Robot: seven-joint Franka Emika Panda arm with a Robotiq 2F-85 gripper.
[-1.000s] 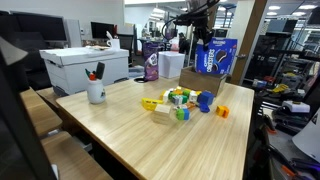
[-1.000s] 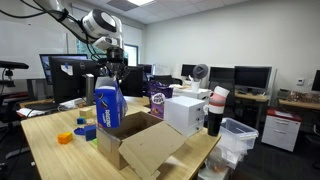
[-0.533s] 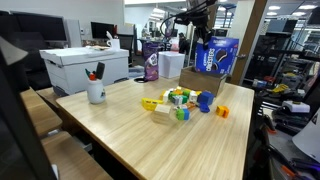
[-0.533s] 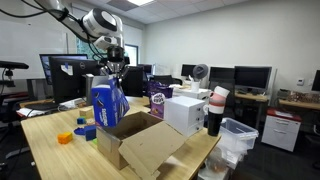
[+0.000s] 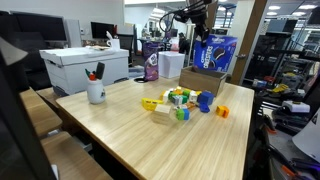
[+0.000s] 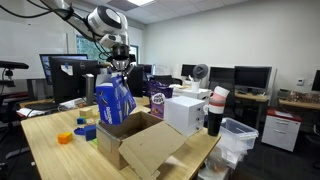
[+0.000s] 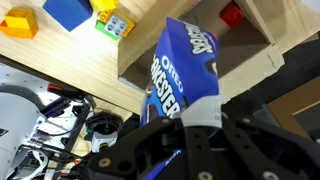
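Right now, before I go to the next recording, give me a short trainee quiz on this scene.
1. True or false: the gripper is shut on the blue Oreo box.
2. The Oreo box hangs above: A) the open cardboard box; B) a drawer; C) a plate.
3. Fill in: the toy blocks lie on the wooden ____.
Key: 1 true; 2 A; 3 table.
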